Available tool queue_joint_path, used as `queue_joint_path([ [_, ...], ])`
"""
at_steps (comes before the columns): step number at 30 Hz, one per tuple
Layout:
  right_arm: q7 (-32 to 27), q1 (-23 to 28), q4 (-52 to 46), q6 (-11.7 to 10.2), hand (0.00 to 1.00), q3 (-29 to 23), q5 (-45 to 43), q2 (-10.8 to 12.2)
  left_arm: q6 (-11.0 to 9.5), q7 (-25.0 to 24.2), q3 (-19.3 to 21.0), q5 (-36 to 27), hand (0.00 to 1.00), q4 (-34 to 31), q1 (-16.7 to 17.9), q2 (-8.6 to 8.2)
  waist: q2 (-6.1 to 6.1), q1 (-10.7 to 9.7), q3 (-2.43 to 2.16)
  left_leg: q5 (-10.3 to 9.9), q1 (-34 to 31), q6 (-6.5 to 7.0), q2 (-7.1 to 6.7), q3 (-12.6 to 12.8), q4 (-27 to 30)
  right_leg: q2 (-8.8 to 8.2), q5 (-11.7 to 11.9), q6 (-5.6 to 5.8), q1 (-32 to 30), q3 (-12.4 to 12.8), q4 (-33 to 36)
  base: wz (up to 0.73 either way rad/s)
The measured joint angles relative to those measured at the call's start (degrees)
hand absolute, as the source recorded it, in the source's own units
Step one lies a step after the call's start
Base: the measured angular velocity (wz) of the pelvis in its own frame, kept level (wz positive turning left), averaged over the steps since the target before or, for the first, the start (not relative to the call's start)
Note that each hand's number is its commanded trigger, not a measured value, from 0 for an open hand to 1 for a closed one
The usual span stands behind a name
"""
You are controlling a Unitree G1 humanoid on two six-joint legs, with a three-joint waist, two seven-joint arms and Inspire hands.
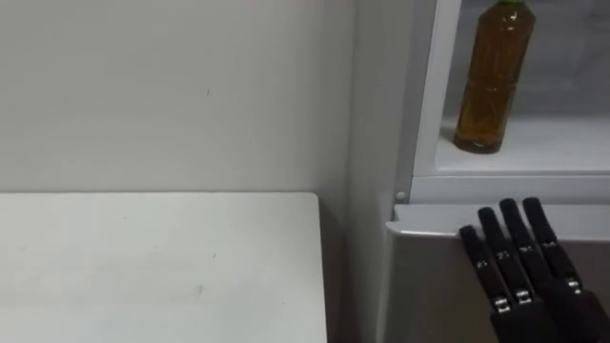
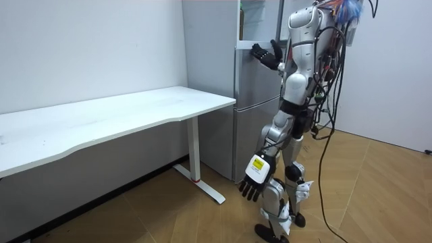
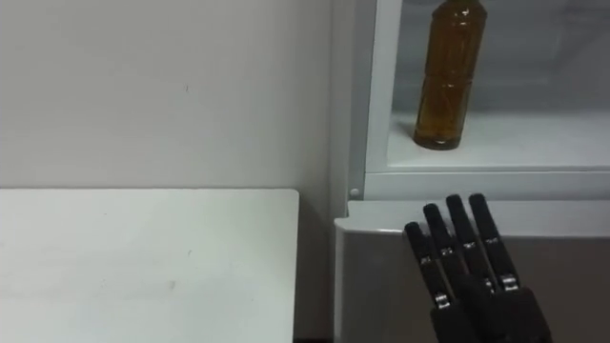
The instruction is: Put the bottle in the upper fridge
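The bottle (image 1: 491,81) is full of brown drink. It stands up straight on the white shelf (image 1: 558,151) in the top part of the fridge (image 1: 419,95). The top door is open. Nothing is holding the bottle.

The right hand (image 1: 538,310) is held up below the shelf, near the robot. It is in front of the top edge of the lower fridge door. Its fingers are straight and close together, pointing up, and it holds nothing.

The left hand (image 2: 253,181) hangs down low beside the robot's leg. Its fingers are loose and apart, and it holds nothing.

A white table (image 1: 152,257) stands to the left of the fridge, against the plain wall (image 1: 172,95). The robot stands right at the fridge, facing it.
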Motion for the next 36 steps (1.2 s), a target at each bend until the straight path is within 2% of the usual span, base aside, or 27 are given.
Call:
queue_joint_path([
  [3,1.40,1.49,1.32,0.14,0.00,0.02,-0.07,-0.01,-0.20,-0.02,-0.04,0.01,0.00,-0.02,-0.07,0.00,-0.25,-0.01,0.00,-0.02,0.02,0.00,-0.01,0.22,0.04,0.00,0.00,0.00,-0.02,-0.02,-0.04,0.00],
  [9,2.45,3.75,3.22,0.96,0.00,0.00,1.40,0.00,-0.22,-0.02,-0.13,0.03,0.00,-0.10,0.18,0.05,-0.49,-0.23,-0.37,-0.04,-0.03,0.04,-0.11,0.22,0.05,-0.09,-0.13,-0.01,-0.13,0.07,-0.26,0.00],
  [14,3.09,3.90,9.52,1.35,0.00,-0.73,1.38,0.60,-0.34,0.15,-0.07,-0.31,0.00,-0.12,0.48,0.16,-0.77,-0.58,-0.49,-0.05,0.27,0.03,-0.08,0.41,0.00,-0.05,-0.20,0.01,0.38,0.09,-0.30,0.00],
  [20,2.71,5.15,16.83,1.41,0.00,-1.87,1.39,1.04,-0.74,1.28,0.17,-3.85,0.00,-0.17,0.88,0.20,-1.25,-1.48,-0.53,-0.06,0.47,0.02,-0.08,0.18,-0.06,-0.08,-0.37,-0.05,0.23,0.19,-0.30,0.00],
  [23,1.44,5.35,20.05,1.45,0.00,-3.86,1.92,1.34,-0.78,1.29,0.66,-4.72,0.00,-0.08,0.86,0.55,-1.60,-2.41,-0.49,-0.07,0.82,-0.01,-0.08,0.41,-0.23,-0.11,-0.59,-0.05,0.36,0.16,-0.32,0.00],
  [27,-2.88,5.45,26.27,1.32,0.00,-6.86,3.00,1.96,-1.14,2.17,1.31,-6.70,0.00,-0.09,1.03,0.97,-2.40,-3.59,-0.31,-0.23,1.66,-0.18,-0.04,0.43,-0.57,0.04,-0.85,-0.08,1.03,0.45,-0.36,-0.01],
  [31,-7.13,5.11,31.59,0.82,0.00,-8.91,4.38,2.01,-1.25,2.89,1.28,-6.66,0.00,-0.06,0.41,1.11,-3.00,-4.98,-0.39,-0.23,1.75,-0.17,-0.08,0.53,-1.04,0.03,-0.88,-0.09,0.79,0.60,-0.34,-0.02],
  [36,-13.59,3.04,38.36,0.40,0.00,-13.30,4.39,2.27,-1.42,3.04,1.47,-6.75,0.00,-0.05,0.35,1.51,-3.71,-6.79,-0.26,-0.24,1.88,-0.18,-0.10,0.69,-1.47,0.08,-0.88,-0.08,0.93,0.77,-0.99,-0.01],
])
